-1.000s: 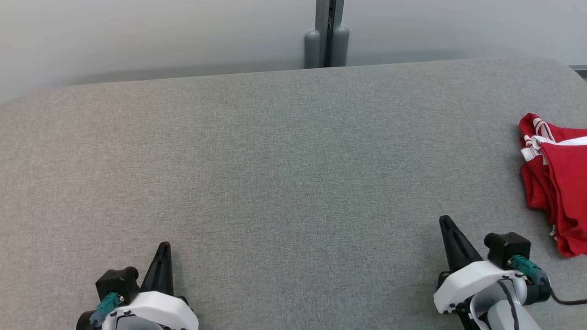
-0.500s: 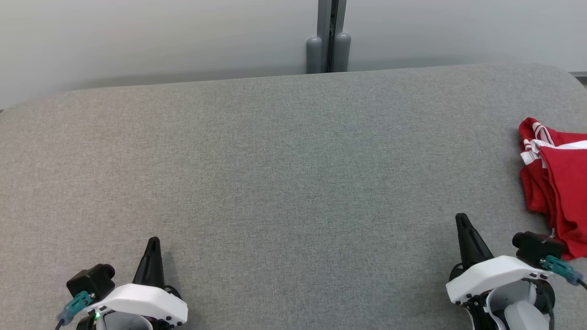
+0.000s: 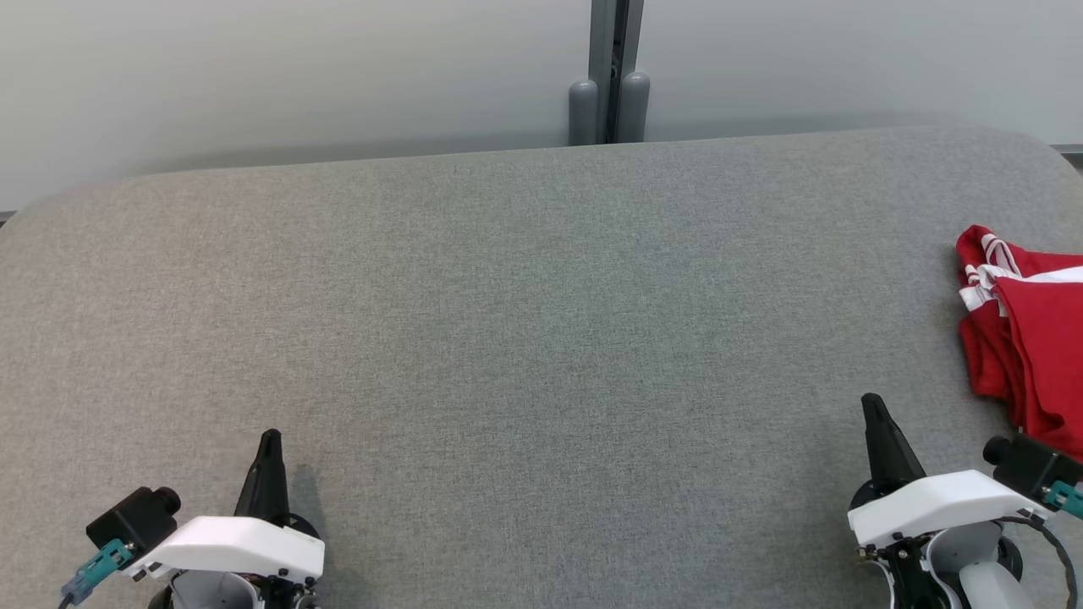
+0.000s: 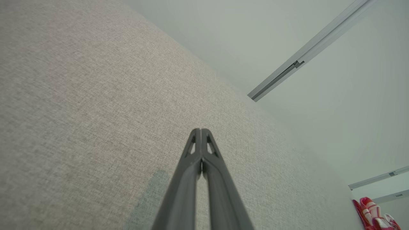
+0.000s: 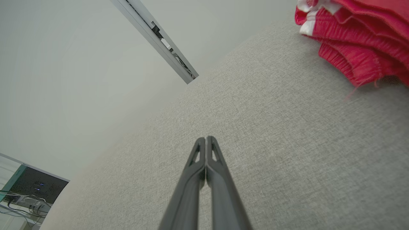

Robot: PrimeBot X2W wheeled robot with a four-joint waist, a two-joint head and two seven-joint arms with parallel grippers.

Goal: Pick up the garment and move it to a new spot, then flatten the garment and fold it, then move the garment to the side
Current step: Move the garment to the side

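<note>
Red garment [image 3: 1028, 338] lies in loose layers at right edge of grey surface [image 3: 525, 338], partly out of frame. Left gripper [image 3: 271, 440], right gripper [image 3: 871, 406]: fingers pressed together, empty, over surface's near edge. Judgement: either unstarted or already set aside; cannot tell.

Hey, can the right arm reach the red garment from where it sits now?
Probably yes. The right end effector is shut, close beside the red garment, with just bare gray table between them. It would need to open first.
</note>
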